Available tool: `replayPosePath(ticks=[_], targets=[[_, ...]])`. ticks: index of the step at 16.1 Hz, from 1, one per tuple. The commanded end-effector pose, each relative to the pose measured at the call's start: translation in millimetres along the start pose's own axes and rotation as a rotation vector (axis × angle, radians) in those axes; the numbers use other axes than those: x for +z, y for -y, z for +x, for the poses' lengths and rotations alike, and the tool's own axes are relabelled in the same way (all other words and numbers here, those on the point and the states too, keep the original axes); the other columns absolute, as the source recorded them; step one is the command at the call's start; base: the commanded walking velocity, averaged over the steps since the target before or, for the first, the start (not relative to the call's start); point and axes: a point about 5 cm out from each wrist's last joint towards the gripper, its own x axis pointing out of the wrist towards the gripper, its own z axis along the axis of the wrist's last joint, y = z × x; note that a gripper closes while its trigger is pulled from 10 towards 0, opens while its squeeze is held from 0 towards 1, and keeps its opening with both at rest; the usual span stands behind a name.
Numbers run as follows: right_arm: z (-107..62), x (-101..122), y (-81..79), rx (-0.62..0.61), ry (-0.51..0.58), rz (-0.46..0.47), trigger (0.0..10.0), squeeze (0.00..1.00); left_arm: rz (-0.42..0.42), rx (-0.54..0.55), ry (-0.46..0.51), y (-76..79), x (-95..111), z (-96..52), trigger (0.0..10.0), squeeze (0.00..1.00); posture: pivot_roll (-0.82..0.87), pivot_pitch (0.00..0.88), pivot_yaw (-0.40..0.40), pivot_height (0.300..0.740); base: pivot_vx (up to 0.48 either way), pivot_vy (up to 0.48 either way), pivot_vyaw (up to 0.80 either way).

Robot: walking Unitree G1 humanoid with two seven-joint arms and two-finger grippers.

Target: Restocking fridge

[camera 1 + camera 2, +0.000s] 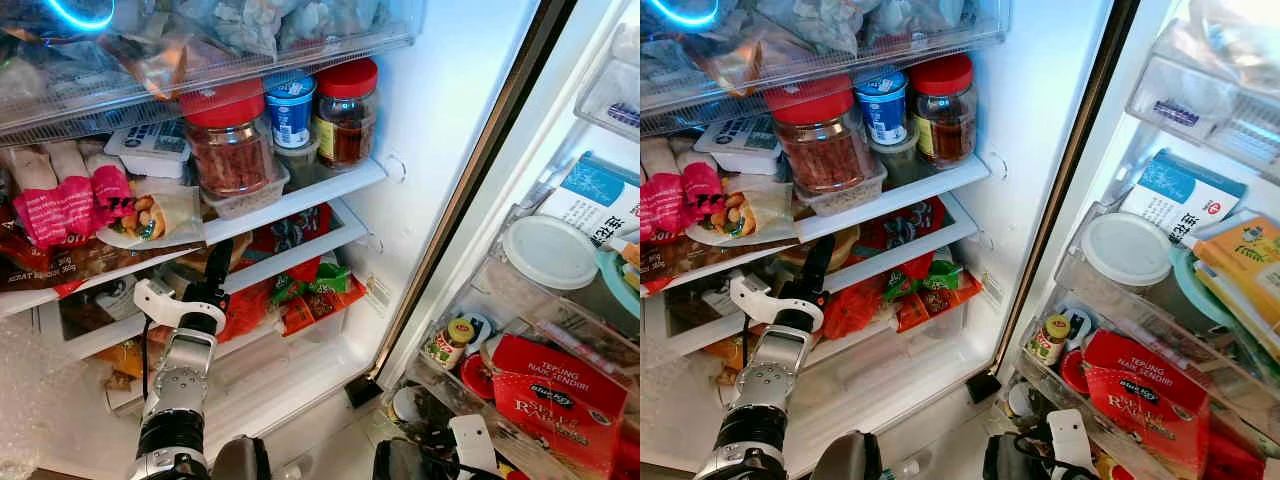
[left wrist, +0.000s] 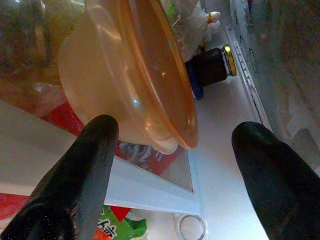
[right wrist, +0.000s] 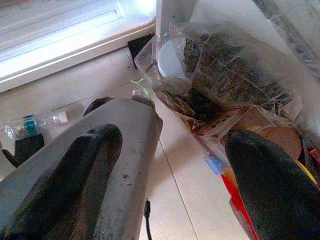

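Your left tool [image 1: 215, 262] hangs released just in front of the orange tub [image 2: 135, 75], now on its shelf [image 1: 290, 255]; more restocking likely remains.

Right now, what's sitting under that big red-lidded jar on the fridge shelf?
The red-lidded jar stands on top of a clear plastic tub on the white shelf. The tub's lower part shows below the jar.

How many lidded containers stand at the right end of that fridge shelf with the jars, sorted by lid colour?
Red-lidded jars: 2 (big jar, smaller jar)
Blue-lidded tub: 1 (tub)
Total: 3
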Motion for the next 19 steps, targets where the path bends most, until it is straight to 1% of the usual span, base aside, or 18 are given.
replayPosePath(ticks=[1,8,9,10,11,16,17,18,19], targets=[[-4.7,-22,-1.8,0.006,-0.085,0.005,10.0,0.00,0.013,0.008,-0.009,-2.0,-1,0.0,10.0,0.00,-0.14,0.119,-0.048,0.632,0.000,0.000,0.00],[-4.7,-22,-1.8,0.006,-0.085,0.005,10.0,0.00,0.013,0.008,-0.009,-2.0,-1,0.0,10.0,0.00,-0.14,0.119,-0.048,0.632,0.000,0.000,0.00],[-4.7,-22,-1.8,0.006,-0.085,0.005,10.0,0.00,0.013,0.005,-0.008,-2.7,-1,2.3,10.0,0.00,-0.14,0.119,-0.049,0.632,0.000,0.000,0.00],[-4.5,-22,-2.7,0.010,-0.085,0.005,10.0,0.00,0.162,-0.092,-0.040,11.1,2,-16.5,10.0,0.00,-0.12,0.122,-0.044,0.632,0.000,0.000,0.00],[-4.4,-22,-3.0,0.011,-0.085,0.005,10.0,0.00,0.226,-0.139,-0.060,20.5,0,-26.9,10.0,0.00,-0.12,0.122,-0.043,0.632,0.000,0.000,0.00],[-4.5,-22,-3.0,0.011,-0.085,0.004,10.0,0.00,0.262,-0.135,-0.068,20.5,-2,-30.2,10.0,0.00,-0.12,0.121,-0.043,0.632,0.000,0.000,0.00],[-4.5,-22,-3.0,0.012,-0.085,0.005,10.0,0.00,0.335,-0.130,-0.078,20.6,-3,-34.1,10.0,0.00,-0.12,0.121,-0.042,0.632,0.000,0.000,0.00],[-4.5,-22,-3.1,0.012,-0.085,0.005,10.0,0.00,0.388,-0.130,-0.086,21.6,-3,-37.2,10.0,0.00,-0.12,0.121,-0.042,0.632,0.000,0.000,0.00],[-4.5,-22,-3.1,0.012,-0.085,0.005,10.0,0.00,0.511,-0.132,-0.094,22.3,-3,-40.1,10.0,0.00,-0.12,0.121,-0.042,0.632,0.000,0.000,0.00]])
